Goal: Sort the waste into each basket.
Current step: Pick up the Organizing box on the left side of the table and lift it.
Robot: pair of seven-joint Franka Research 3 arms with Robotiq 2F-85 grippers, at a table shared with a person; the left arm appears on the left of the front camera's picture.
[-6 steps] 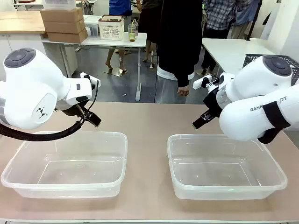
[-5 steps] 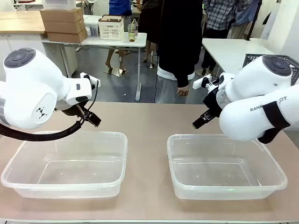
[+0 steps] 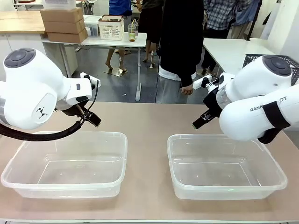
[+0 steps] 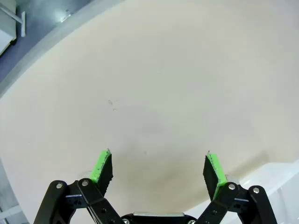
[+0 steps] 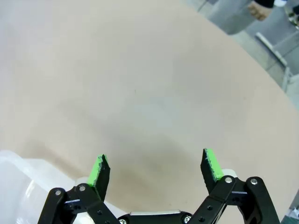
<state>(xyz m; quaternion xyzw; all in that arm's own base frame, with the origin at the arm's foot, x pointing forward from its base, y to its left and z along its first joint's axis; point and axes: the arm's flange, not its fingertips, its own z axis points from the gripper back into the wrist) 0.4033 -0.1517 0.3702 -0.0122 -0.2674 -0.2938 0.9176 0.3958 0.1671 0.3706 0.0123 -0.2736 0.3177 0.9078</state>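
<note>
Left gripper (image 4: 159, 169): jaws spread wide, nothing between the green pads (image 4: 103, 165). In the left wrist view we see only bare tan table (image 4: 154, 84) beneath the gap. From the front, we find the left gripper (image 3: 93, 120) hanging above the tabletop just beyond the far rim of the left tub (image 3: 70, 134), with its fingers angled down toward the middle of the table. A pale corner of this tub sits at the lower right of the left wrist view.

Right gripper (image 5: 154, 167): jaws equally wide and holding nothing, with tabletop below. From the front, the right gripper (image 3: 198, 123) hovers just beyond the far left corner of the right tub (image 3: 219, 136). We see a rounded edge of that tub at the lower left of the right wrist view.

Tubs: both stand upright, open side up, side by side near the robot's edge with a strip of table between them. The tan surface shows through their clear floors.

Further out: both white arms are folded in from the sides. A person in black stands at the far side, one hand (image 3: 187, 89) hanging beyond the far table edge. A dark lattice basket (image 3: 259, 58) sits behind the right arm. Cardboard boxes (image 3: 63, 23) and a white lattice crate (image 3: 111, 29) stand on tables behind.
</note>
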